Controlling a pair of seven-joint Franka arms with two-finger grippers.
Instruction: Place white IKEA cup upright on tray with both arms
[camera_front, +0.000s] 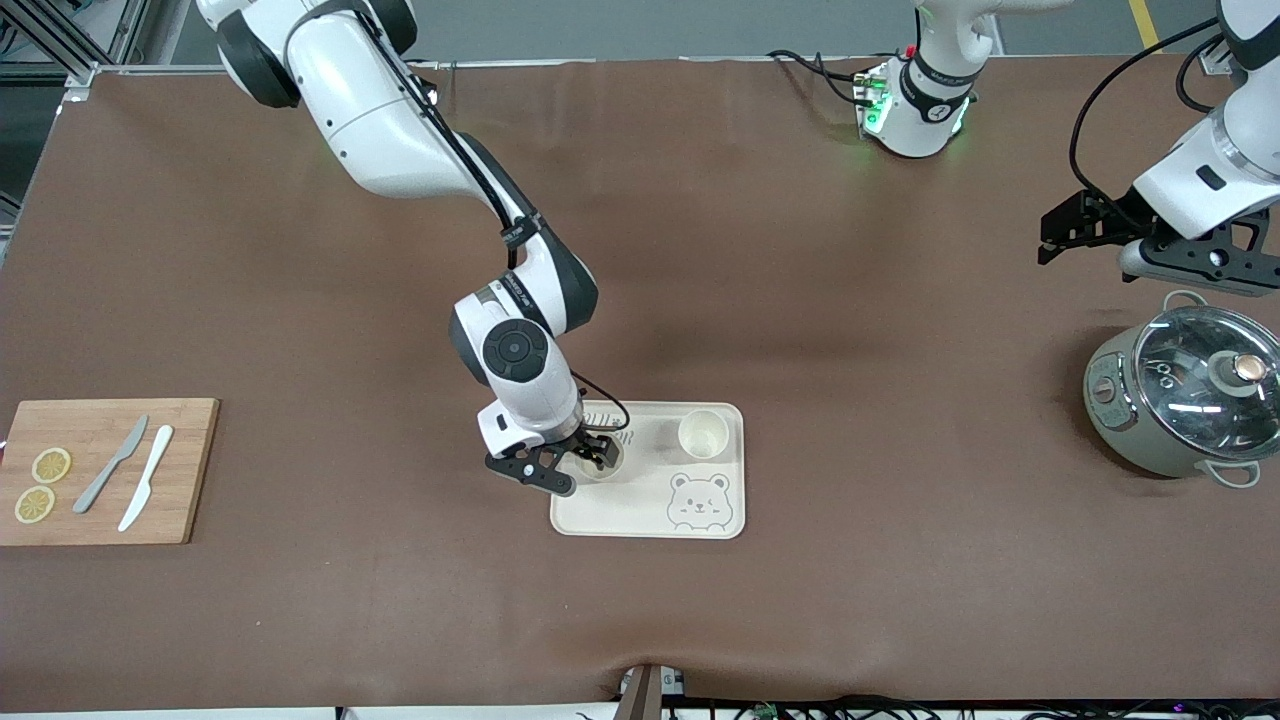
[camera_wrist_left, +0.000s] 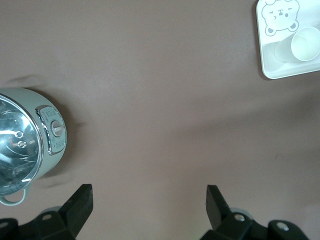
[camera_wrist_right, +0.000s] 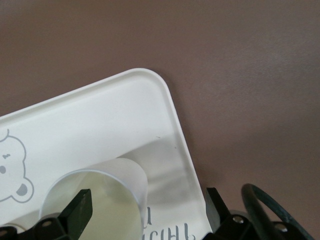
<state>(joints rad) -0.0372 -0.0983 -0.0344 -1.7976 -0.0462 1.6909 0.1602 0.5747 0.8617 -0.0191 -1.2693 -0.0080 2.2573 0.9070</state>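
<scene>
The cream tray (camera_front: 648, 515) with a bear face lies in the middle of the table. One white cup (camera_front: 703, 433) stands upright on it, toward the left arm's end, and also shows in the left wrist view as the cup (camera_wrist_left: 305, 44) on the tray (camera_wrist_left: 267, 60). A second white cup (camera_wrist_right: 131, 172) stands upright on the tray (camera_wrist_right: 100, 115) toward the right arm's end. My right gripper (camera_front: 597, 455) (camera_wrist_right: 147, 205) is open and low over this cup, one finger over its mouth, the other outside its wall. My left gripper (camera_front: 1072, 228) (camera_wrist_left: 149, 197) hangs open and empty over bare table beside the pot.
A grey-green pot (camera_front: 1185, 390) (camera_wrist_left: 25, 145) with a glass lid stands at the left arm's end. A wooden cutting board (camera_front: 100, 470) with two lemon slices and two knives lies at the right arm's end.
</scene>
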